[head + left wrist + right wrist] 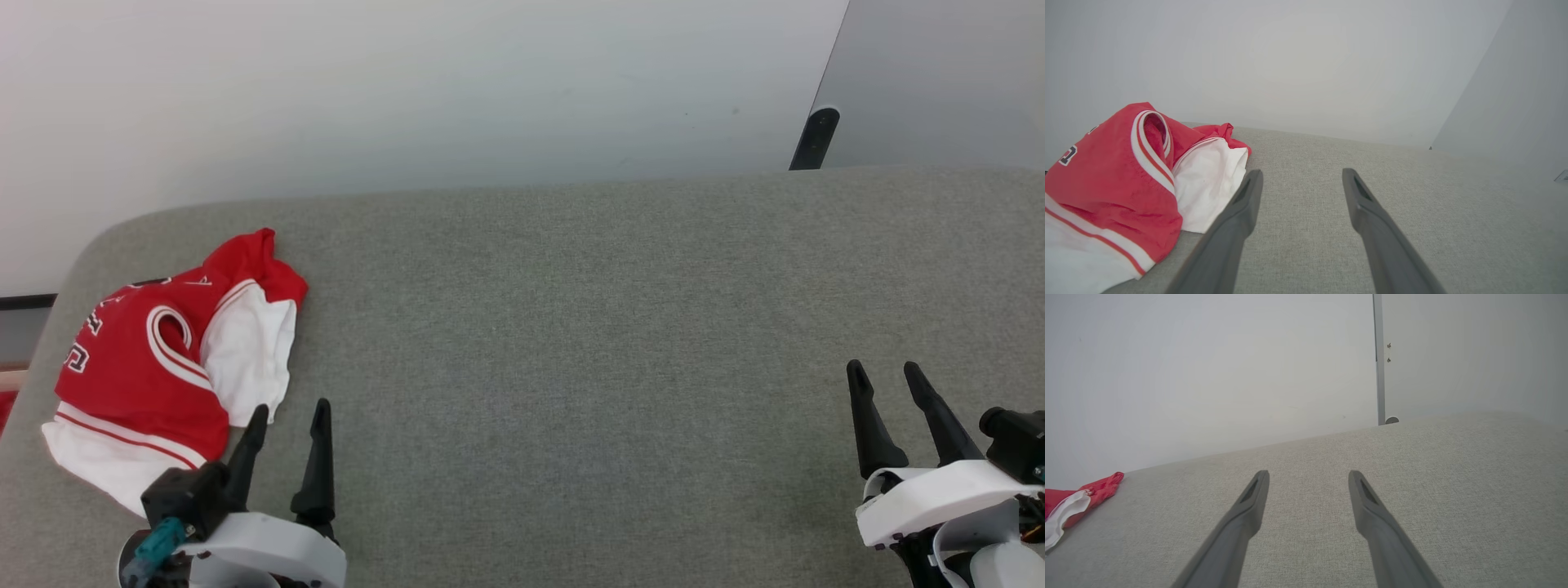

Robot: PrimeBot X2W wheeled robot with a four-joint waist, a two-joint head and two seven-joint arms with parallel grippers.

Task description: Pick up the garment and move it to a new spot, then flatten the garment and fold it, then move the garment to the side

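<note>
dark left gripper (291,406) gapes empty beside garment (139,367).

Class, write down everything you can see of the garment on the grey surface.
The garment is a red jersey-style T-shirt with white sleeves, striped red-and-white trim and outlined block lettering. Its fabric looks soft and thin. It lies crumpled in a heap at the left end of the grey padded surface. The open left gripper points just beside one white sleeve; contact is unclear.
</note>
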